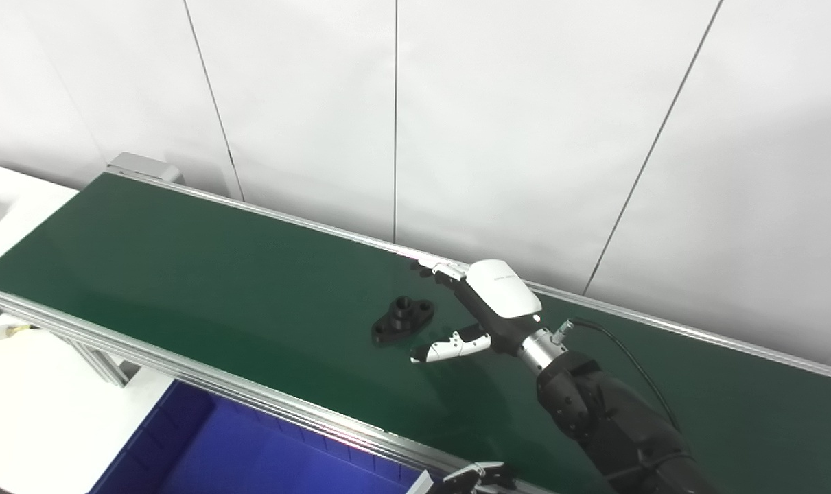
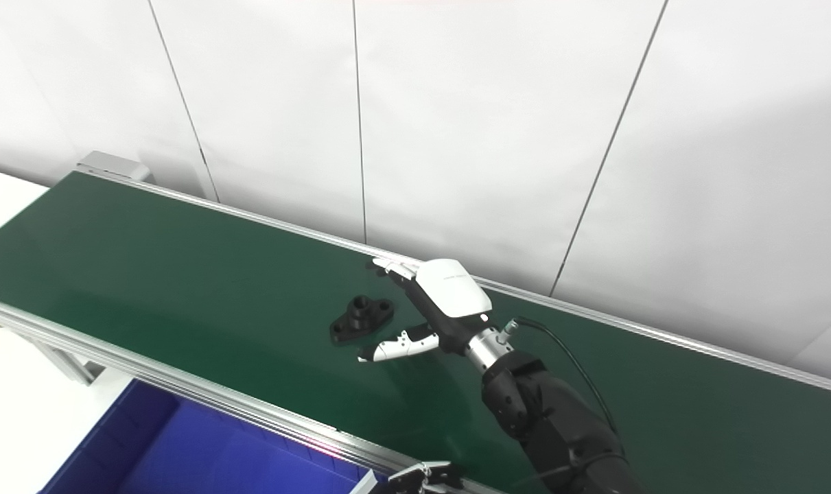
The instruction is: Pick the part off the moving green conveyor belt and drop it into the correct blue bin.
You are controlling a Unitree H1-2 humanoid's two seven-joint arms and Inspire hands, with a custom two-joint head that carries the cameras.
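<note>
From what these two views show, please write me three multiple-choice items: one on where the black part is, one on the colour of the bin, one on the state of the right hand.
1. Where is the part?
A. in the bin
B. on the belt, just left of the right hand
C. held in the right hand

2. What colour is the bin below the belt's near rail?
A. blue
B. red
C. yellow

3. How is the right hand?
A. shut on the part
B. out of view
C. open, fingers and thumb apart

Answers:
1 B: the part lies on the green belt, apart from the hand.
2 A: its walls are blue.
3 C: the thumb is spread away from the fingers, with nothing between them.
</note>
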